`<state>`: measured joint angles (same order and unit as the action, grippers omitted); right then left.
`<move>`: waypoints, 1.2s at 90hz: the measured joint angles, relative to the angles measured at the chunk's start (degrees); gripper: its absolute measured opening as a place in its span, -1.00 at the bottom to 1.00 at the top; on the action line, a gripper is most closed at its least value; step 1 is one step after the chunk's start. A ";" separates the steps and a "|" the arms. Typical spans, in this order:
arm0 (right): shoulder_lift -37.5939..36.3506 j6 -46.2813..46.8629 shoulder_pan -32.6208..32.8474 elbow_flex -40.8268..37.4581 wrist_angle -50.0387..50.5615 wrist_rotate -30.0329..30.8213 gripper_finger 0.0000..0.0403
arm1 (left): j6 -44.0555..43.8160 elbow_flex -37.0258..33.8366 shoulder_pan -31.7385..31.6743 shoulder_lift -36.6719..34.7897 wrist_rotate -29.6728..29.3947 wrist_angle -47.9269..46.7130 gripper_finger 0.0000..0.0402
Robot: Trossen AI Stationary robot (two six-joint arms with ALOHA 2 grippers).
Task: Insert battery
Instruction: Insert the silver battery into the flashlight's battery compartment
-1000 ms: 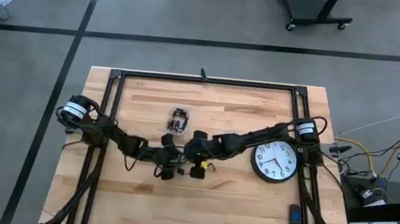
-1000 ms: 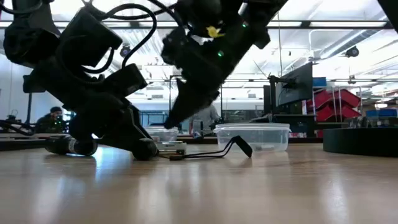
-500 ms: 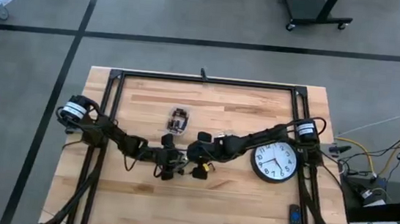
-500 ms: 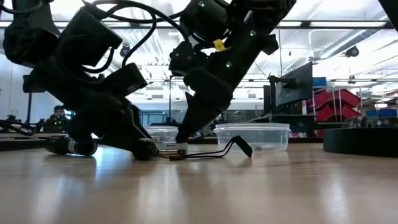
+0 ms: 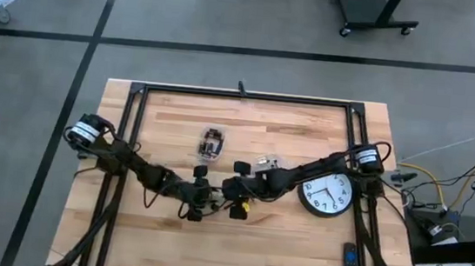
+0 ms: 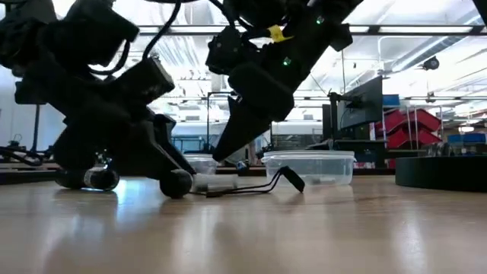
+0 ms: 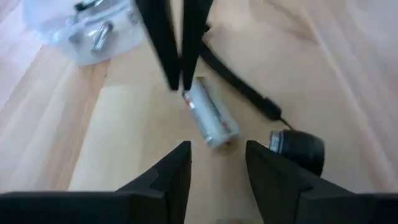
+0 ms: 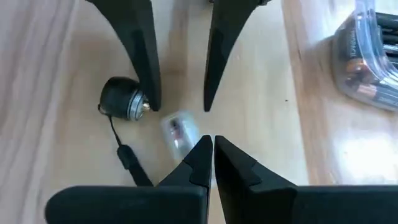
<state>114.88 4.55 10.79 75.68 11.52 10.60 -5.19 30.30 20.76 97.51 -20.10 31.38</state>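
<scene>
While the battery (image 7: pixel 210 117) lay loose on the table (image 5: pixel 297 243) | left gripper (image 7: pixel 216 163) was held wide open beside it | right gripper (image 8: pixel 212 148) was nearly shut at its end | rolling away was judged likely if nudged.

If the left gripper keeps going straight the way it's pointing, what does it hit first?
Most likely the battery, lying on the table just ahead of the open left gripper. The right gripper's shut tips sit right behind it, at the battery's far end. Depth is hard to judge.
</scene>
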 joint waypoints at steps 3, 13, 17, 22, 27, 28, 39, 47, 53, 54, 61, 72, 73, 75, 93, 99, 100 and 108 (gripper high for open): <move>0.05 0.36 0.29 0.00 0.11 0.01 -1.00 | 0.21 0.58 0.34 0.00 -0.02 -0.46 -0.36; 0.08 1.49 1.04 0.00 0.14 -0.01 -1.00 | 0.15 1.93 0.84 -0.04 -0.04 -3.44 -0.38; 0.08 1.92 1.25 0.00 0.24 -0.03 -1.00 | 0.08 2.07 0.84 -0.04 -0.09 -4.05 -0.39; 0.08 2.21 1.31 0.00 0.54 -0.03 -1.00 | -0.21 2.21 0.82 -0.04 -0.21 -4.48 -0.39; 0.08 2.42 1.33 0.00 0.67 -0.01 -1.00 | -0.93 2.20 0.82 -0.04 -0.26 -4.74 -0.40; 0.05 2.43 1.33 0.00 0.71 -0.01 -1.00 | -1.18 2.19 0.82 -0.04 -0.28 -4.78 -0.40; -1.22 3.38 1.33 0.09 3.67 0.04 -1.00 | -4.43 2.01 0.82 -0.04 -0.28 -5.34 -0.37; -3.33 4.51 1.33 0.16 5.97 0.13 -1.00 | -8.35 1.95 0.82 -0.04 -0.31 -5.34 -0.32; -5.38 4.71 1.35 -0.59 7.90 1.22 -1.00 | -10.16 1.93 0.86 -0.04 -0.33 -5.33 -0.28; -5.71 4.80 1.36 -0.73 8.15 1.54 -1.00 | -10.39 1.92 0.89 -0.05 -0.34 -5.34 -0.27; -8.01 5.37 1.49 -1.87 10.41 3.47 -1.00 | -11.90 1.87 1.06 -0.07 -0.39 -5.34 -0.20; -12.48 6.07 1.33 -4.72 13.58 7.49 -1.00 | -13.24 1.84 1.06 0.30 -0.48 -4.51 -0.07; -12.96 6.30 1.24 -5.05 13.76 7.83 -1.00 | -13.27 1.84 1.06 0.39 -0.48 -4.24 -0.05; -13.89 6.77 1.01 -5.76 14.37 8.55 -1.00 | -13.33 1.84 1.08 0.60 -0.46 -3.93 -0.03; -20.63 10.93 -3.60 -12.93 18.21 10.11 -1.00 | -13.28 1.79 1.21 5.08 -0.76 1.81 0.14; -22.30 9.57 -5.48 -15.19 18.38 9.08 -1.00 | -12.98 1.79 1.22 6.25 -1.47 3.67 0.16; -22.51 9.03 -5.82 -15.52 18.48 8.70 -1.00 | -12.97 1.79 1.23 6.50 -1.58 4.10 0.16; -23.67 6.12 -8.52 -18.02 19.25 4.38 -1.00 | -12.94 1.82 1.23 7.48 -2.12 5.79 0.15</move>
<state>91.21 10.66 2.27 57.66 30.76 14.98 -18.13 32.12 22.00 104.99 -22.22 37.18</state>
